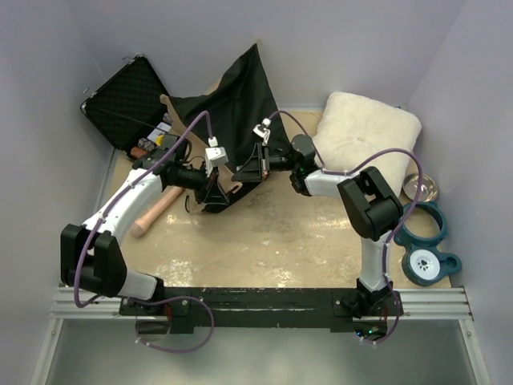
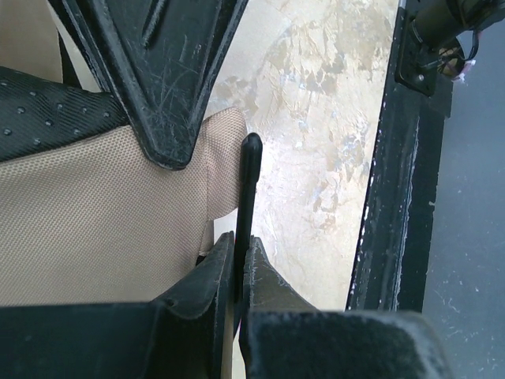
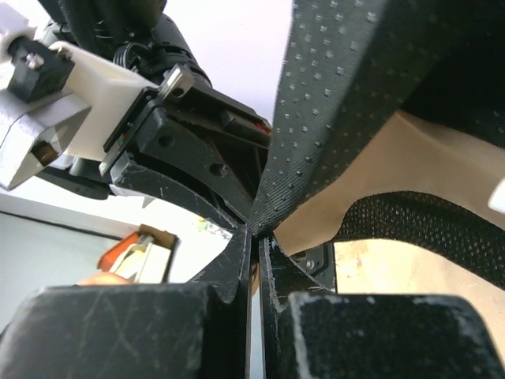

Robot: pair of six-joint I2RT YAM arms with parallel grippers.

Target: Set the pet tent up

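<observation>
Tent entry: pet tent (image 1: 240, 104), at the far middle of the table (image 1: 280, 241), hanging slack between my arms. Handling, as I judge it: light, floppy fabric with thin springy poles, best gripped at a pole or hem. Left gripper (image 2: 241, 246): fully closed, pinching a black pole (image 2: 249, 178). Right gripper (image 3: 254, 237): fully closed, nipping the black dotted underside (image 3: 331, 95).

No legible text, brand or number for you in any view. Only sign: dark paw-like mark on white disc (image 1: 422, 261) in teal holder (image 1: 438, 230).
</observation>
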